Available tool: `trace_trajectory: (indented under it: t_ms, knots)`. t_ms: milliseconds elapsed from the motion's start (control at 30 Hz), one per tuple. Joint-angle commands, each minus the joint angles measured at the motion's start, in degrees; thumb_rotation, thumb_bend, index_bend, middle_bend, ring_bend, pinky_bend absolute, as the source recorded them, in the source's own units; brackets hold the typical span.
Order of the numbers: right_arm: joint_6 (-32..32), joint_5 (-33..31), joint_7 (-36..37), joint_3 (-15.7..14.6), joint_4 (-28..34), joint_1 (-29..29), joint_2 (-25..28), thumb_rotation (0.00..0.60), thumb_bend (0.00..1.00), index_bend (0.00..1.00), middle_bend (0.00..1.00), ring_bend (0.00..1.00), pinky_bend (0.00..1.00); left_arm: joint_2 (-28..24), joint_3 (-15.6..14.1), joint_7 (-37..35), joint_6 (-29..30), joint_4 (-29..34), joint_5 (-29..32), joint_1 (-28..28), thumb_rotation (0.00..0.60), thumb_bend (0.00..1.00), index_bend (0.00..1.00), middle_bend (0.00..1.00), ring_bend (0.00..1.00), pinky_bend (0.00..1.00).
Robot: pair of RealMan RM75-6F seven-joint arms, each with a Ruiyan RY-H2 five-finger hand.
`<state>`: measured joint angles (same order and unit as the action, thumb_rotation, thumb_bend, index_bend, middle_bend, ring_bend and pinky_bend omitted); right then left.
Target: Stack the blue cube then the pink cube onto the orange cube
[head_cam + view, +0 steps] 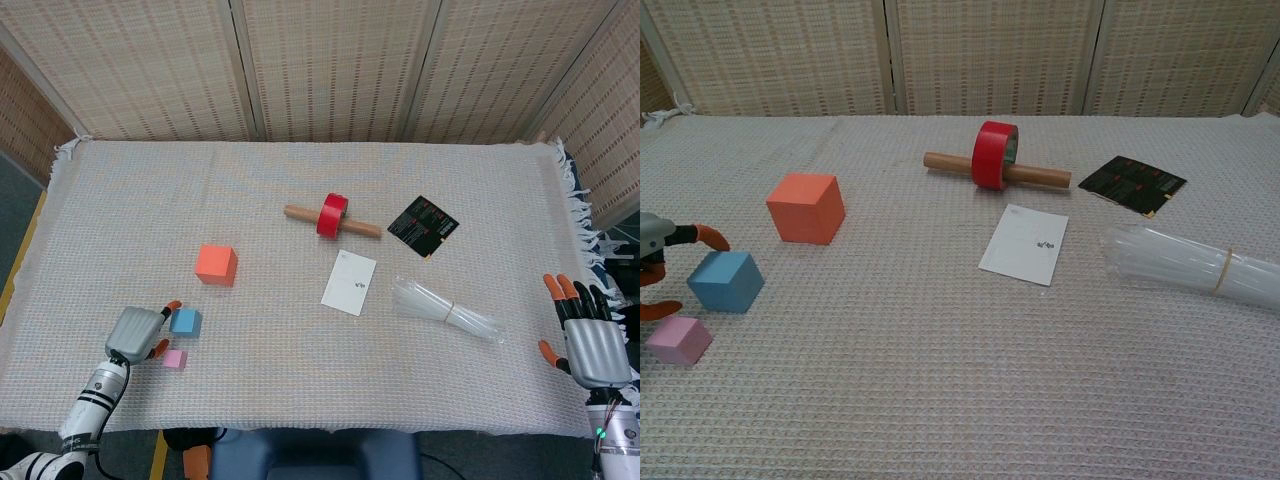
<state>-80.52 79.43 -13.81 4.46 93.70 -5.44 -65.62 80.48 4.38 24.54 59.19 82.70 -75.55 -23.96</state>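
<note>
The left hand (pixel 137 333) is held low over the tabletop (pixel 300 400), just left of the blue cube (pixel 184 321), with its fingers (pixel 710 237) spread and nothing gripped. The pink cube (pixel 175 358) lies just beside it, nearer the front edge. The orange cube (pixel 216 265) sits farther back, apart from both. The right hand (pixel 590 340) is kept at the right edge, fingers apart, empty.

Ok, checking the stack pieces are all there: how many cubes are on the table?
3, all left: orange cube farthest back, blue cube nearer, beside the left hand, pink cube nearest.
</note>
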Motion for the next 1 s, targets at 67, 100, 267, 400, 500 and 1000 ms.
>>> trace_trajectory:
  t_ms: [67, 100, 267, 400, 500, 1000]
  knots:
    - [-0.39, 0.40, 0.31, -0.21, 0.17, 0.21, 0.28, 0.600, 0.16, 0.00, 0.00, 0.00, 0.00, 0.85, -0.23, -0.12, -0.01, -0.44, -0.15, -0.62, 0.600, 0.31, 0.20, 1.00, 0.92, 1.00]
    - [-0.35, 0.41, 0.36, -0.27, 0.22, 0.23, 0.35, 0.600, 0.16, 0.00, 0.00, 0.00, 0.00, 1.11, -0.21, -0.12, 0.03, -0.64, -0.18, -0.79, 0.600, 0.31, 0.21, 1.00, 0.92, 1.00]
    - [0.27, -0.05, 0.23, -0.36, 0.38, 0.07, 0.57, 0.600, 0.16, 0.00, 0.00, 0.00, 0.00, 3.10, 0.08, -0.17, 1.03, -2.50, -0.66, -1.57, 0.600, 0.31, 0.26, 1.00, 0.92, 1.00]
    - [0.44, -0.25, 0.19, -0.34, 0.48, -0.02, 0.69, 0.600, 0.16, 0.00, 0.00, 0.00, 0.00, 4.57, 0.11, -1.87, 1.38, -4.14, -1.42, -2.22, 0.600, 0.31, 0.36, 1.00, 0.93, 1.00]
    - [0.43, -0.23, 0.23, -0.39, 0.55, -0.02, 0.78, 0.600, 0.16, 0.00, 0.00, 0.00, 0.00, 5.65, 0.09, -3.45, 2.48, -5.64, -2.49, -2.38, 0.600, 0.31, 0.45, 1.00, 0.94, 1.00]
    - [0.07, -0.13, 0.20, -0.54, 0.81, 0.09, 0.93, 0.600, 0.16, 0.00, 0.00, 0.00, 0.00, 1.61, 0.92, -4.37, 7.87, -2.48, -3.87, -1.47, 0.600, 0.31, 0.49, 1.00, 0.95, 1.00]
